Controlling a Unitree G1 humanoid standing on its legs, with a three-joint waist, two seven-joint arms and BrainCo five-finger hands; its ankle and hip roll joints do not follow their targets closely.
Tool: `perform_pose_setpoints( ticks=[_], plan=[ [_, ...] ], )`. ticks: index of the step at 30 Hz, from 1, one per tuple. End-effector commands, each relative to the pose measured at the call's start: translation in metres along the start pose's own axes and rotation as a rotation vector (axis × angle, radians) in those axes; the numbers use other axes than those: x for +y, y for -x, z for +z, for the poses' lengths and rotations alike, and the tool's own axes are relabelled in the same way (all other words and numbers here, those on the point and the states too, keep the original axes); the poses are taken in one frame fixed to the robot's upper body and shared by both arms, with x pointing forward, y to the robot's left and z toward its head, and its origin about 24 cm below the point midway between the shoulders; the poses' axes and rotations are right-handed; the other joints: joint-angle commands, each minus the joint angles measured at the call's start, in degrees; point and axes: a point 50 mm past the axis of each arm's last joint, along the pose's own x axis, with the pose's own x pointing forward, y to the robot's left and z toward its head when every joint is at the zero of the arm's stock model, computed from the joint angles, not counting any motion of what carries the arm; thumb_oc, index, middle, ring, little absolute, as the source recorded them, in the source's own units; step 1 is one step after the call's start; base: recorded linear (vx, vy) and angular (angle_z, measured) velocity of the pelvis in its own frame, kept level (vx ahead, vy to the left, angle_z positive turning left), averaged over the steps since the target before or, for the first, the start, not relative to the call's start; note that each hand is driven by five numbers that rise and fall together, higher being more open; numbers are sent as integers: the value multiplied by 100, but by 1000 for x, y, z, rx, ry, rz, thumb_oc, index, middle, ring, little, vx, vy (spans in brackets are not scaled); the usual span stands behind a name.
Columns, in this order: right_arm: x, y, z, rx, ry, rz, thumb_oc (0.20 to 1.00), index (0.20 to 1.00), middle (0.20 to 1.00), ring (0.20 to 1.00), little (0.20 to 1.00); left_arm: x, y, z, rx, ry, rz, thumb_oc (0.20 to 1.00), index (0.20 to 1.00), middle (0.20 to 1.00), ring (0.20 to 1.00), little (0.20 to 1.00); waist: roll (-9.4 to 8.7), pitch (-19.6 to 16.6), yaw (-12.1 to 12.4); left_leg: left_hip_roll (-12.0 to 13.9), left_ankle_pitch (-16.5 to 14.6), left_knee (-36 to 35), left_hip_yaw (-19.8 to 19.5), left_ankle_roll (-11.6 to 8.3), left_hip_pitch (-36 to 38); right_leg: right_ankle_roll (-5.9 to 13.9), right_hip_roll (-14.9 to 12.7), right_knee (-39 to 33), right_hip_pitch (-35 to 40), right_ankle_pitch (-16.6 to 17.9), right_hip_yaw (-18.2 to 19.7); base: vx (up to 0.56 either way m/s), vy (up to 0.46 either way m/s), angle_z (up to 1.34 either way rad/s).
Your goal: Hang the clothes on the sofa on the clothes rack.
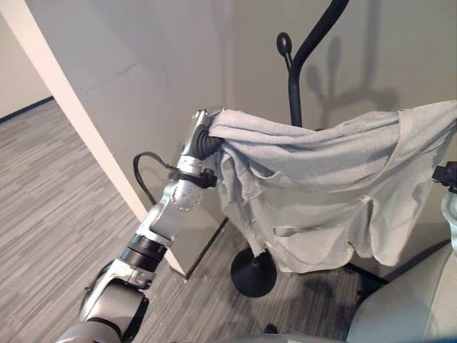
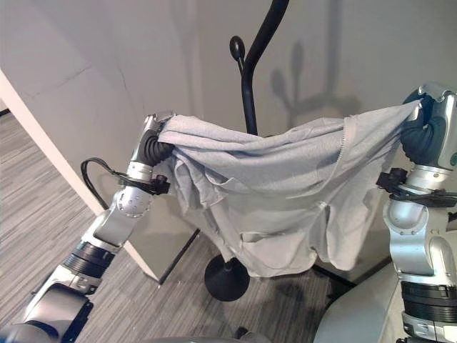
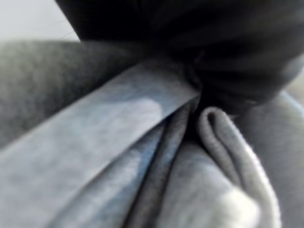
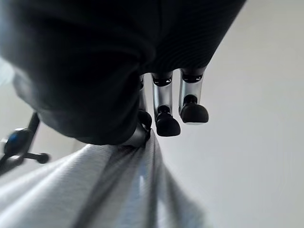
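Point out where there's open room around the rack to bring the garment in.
Open: above the grey garment, round the clothes rack pole and its knobbed hook, against the bare wall. Crowded: in front of the pole's lower part, where the cloth stretches between the left robot hand and right robot hand.

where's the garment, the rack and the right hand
garment (image 2: 285, 186), right eye view, middle of the spread grey cloth
rack (image 2: 248, 100), right eye view, black pole above the cloth
right hand (image 2: 421, 139), right eye view, dark ribbed cover at the cloth's corner
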Motion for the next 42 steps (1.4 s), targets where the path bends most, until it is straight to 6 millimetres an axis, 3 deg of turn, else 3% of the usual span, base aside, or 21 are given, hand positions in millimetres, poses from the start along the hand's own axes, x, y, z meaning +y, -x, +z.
perform_pose_setpoints(
  ticks=[1, 5, 6, 12, 16, 18, 21, 25, 27, 28, 30, 33, 36, 37, 38, 39, 40, 42],
  plan=[
    [-22, -32, -6, -25, 91, -129, 200, 200, 200, 200, 200, 18, -32, 22, -156, -106, 95, 200, 200, 200, 200, 200, -142, -519, 103, 1, -179, 260, -49, -352, 182, 548, -548, -208, -19, 0, 527, 5, 30, 1],
    [-23, -57, -14, -6, 152, -147, 200, 200, 200, 200, 200, 20, -53, 31, -205, -168, 99, 200, 200, 200, 200, 200, -97, -485, 130, -41, -186, 254, -1, -365, 196, 573, -582, -203, -61, 17, 541, 19, 7, -6],
    [-22, -69, -13, -16, 173, -146, 200, 200, 200, 200, 200, 23, -64, 34, -220, -201, 113, 200, 200, 200, 200, 200, -89, -461, 137, -18, -190, 326, -16, -387, 169, 569, -571, -200, -79, 15, 560, 40, -45, -6],
    [-12, -96, -2, -41, 155, -102, 200, 200, 200, 200, 200, 27, -88, 33, -194, -286, 126, 200, 200, 200, 200, 200, -130, -471, 168, 91, -164, 533, 2, -470, 146, 529, -503, -200, -104, -2, 635, 25, -45, -3],
    [0, -120, 9, -50, 147, -35, 200, 200, 200, 200, 200, 30, -105, 22, -110, -373, 112, 200, 200, 200, 200, 200, -116, -439, 155, 201, -146, 702, 22, -535, 150, 474, -419, -199, -109, -47, 704, 12, -63, -12],
    [19, -136, 20, -26, 127, 41, 200, 200, 200, 200, 200, 30, -116, 4, 13, -435, 70, 200, 200, 200, 200, 200, -95, -404, 148, 299, -93, 872, 17, -596, 127, 406, -325, -199, -80, -96, 763, 24, -75, -8],
    [35, -141, 28, -12, 119, 112, 200, 200, 200, 200, 200, 26, -114, -18, 134, -475, 17, 200, 200, 200, 200, 200, -66, -355, 131, 320, -42, 928, 3, -611, 120, 377, -279, -195, -70, -110, 790, 17, -41, -12],
    [52, -139, 36, -4, 101, 173, 200, 200, 200, 200, 200, 19, -109, -30, 209, -457, -15, 200, 200, 200, 200, 200, -39, -301, 125, 313, 56, 934, -32, -624, 90, 356, -256, -194, -82, -109, 801, 0, 0, 0],
    [64, -131, 36, 11, 82, 219, 200, 200, 200, 200, 200, 9, -99, -39, 254, -434, -52, 200, 200, 200, 200, 200, -38, -273, 128, 309, 79, 924, -40, -624, 81, 350, -249, -183, -87, -106, 798, 15, -12, -1],
    [82, -113, 37, 12, 63, 294, 200, 200, 200, 200, 200, -4, -86, -49, 297, -409, -93, 200, 200, 200, 200, 200, -35, -227, 137, 319, 104, 928, -52, -625, 74, 339, -233, -173, -84, -113, 799, 0, 0, 0],
    [99, -94, 37, 26, 30, 359, 200, 200, 200, 200, 200, -22, -66, -60, 361, -361, -149, 200, 200, 200, 200, 200, -41, -208, 142, 323, 91, 921, -35, -619, 96, 321, -222, -172, -78, -117, 806, 0, 0, 0],
    [135, -48, 38, 98, -54, 499, 200, 200, 200, 200, 200, -57, -30, -75, 500, -215, -227, 200, 200, 200, 200, 200, -54, -162, 159, 337, 72, 951, -8, -605, 114, 286, -210, -161, -57, -133, 795, 11, -11, -5],
    [165, -1, 46, 184, -153, 622, 200, 200, 200, 200, 200, -91, -3, -71, 663, 123, -213, 200, 200, 200, 200, 200, -66, -117, 202, 350, 63, 1001, 6, -592, 106, 244, -210, -156, -26, -149, 769, 6, -12, -8],
    [165, 0, 46, 184, -153, 625, 200, 200, 200, 200, 200, -91, -2, -71, 666, 126, -214, 200, 200, 200, 200, 200, -64, -131, 199, 352, 60, 1002, 5, -593, 108, 244, -209, -157, -23, -150, 768, 0, 0, 0],
    [172, 12, 50, 216, -192, 649, 200, 200, 200, 200, 200, -101, 4, -67, 720, 268, -187, 200, 200, 200, 200, 200, -52, -114, 202, 345, 63, 1000, 1, -587, 109, 238, -212, -152, -20, -150, 764, 0, 0, 0],
    [184, 31, 63, 262, -276, 705, 200, 200, 200, 200, 200, -121, 14, -55, 801, 576, -157, 200, 200, 200, 200, 200, -21, -73, 220, 327, 82, 978, -13, -574, 103, 233, -227, -148, -24, -137, 747, 0, 0, 0],
    [184, 32, 63, 262, -276, 706, 200, 200, 200, 200, 200, -121, 15, -56, 804, 579, -158, 200, 200, 200, 200, 200, -23, -83, 218, 327, 83, 975, -15, -575, 104, 234, -226, -149, -23, -137, 745, -8, 28, -4],
    [194, 51, 83, 321, -407, 744, 200, 200, 200, 200, 200, -137, 25, -43, 872, 860, -104, 200, 200, 200, 200, 200, 5, -68, 213, 304, 95, 928, -18, -560, 114, 227, -234, -155, -25, -131, 742, 0, 0, 0]
  ],
)
